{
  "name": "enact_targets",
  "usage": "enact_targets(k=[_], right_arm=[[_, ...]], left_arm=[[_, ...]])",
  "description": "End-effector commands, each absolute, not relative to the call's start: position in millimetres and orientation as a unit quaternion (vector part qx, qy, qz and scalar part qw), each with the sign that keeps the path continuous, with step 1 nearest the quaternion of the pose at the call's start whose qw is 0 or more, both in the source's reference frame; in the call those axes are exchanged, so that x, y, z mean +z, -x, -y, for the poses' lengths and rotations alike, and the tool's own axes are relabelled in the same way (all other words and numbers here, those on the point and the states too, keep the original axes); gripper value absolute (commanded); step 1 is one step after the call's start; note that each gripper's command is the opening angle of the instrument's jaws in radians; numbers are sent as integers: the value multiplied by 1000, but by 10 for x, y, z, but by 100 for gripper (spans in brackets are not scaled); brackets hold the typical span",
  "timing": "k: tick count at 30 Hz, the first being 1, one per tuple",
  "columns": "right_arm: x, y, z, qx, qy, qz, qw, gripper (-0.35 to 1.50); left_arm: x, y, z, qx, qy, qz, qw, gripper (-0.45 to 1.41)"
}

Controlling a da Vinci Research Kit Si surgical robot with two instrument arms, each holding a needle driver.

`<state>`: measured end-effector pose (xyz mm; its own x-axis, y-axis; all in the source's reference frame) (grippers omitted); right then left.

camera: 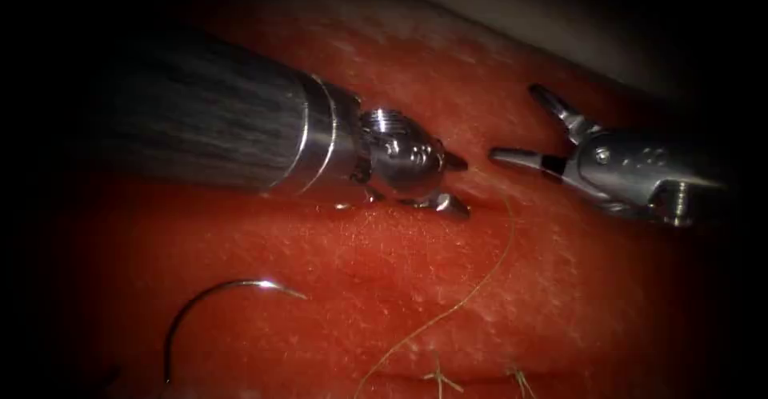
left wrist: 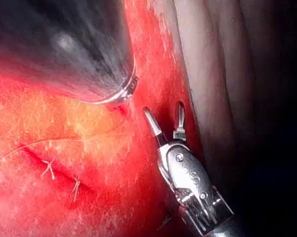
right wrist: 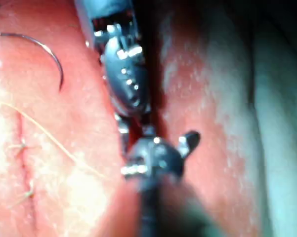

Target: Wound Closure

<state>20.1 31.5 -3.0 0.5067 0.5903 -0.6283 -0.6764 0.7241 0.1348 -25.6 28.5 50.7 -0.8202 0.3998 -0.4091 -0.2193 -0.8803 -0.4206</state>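
Nearest the camera, the curved needle (camera: pixel 210 303) lies loose on the tissue (camera: pixel 560 303), left of the stitched cut (camera: pixel 480 379), held by neither tool. It looks stiff, thin and slippery; a grip on its body, away from the tip, would suit. Fine, limp thread (camera: pixel 480 283) trails toward the left hand (camera: pixel 452 181), spread and empty, as is the right hand (camera: pixel 520 123).

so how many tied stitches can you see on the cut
2. One knot sits on the cut near the thread; the second knot lies just right of it. More may be hidden beyond the picture's edge.
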Motion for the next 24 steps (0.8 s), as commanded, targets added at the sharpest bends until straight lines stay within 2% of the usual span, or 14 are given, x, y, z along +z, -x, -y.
enact_targets(k=[1, 6, 10, 12, 24], right_arm=[[-27, -209, -317, 365, 65, -337, 865, 118], [-26, -209, -316, 365, 65, -337, 865, 116], [-25, -210, -315, 366, 66, -337, 865, 113], [-25, -213, -314, 366, 67, -337, 865, 111], [-20, -214, -309, 366, 70, -338, 864, 106]], left_arm=[[513, 263, -281, 936, 250, 185, 166, 35], [522, 268, -272, 934, 249, 196, 166, 20], [525, 268, -270, 933, 246, 201, 168, -9], [526, 267, -271, 929, 257, 210, 162, -35], [500, 249, -320, 881, 318, 216, 274, -35]])
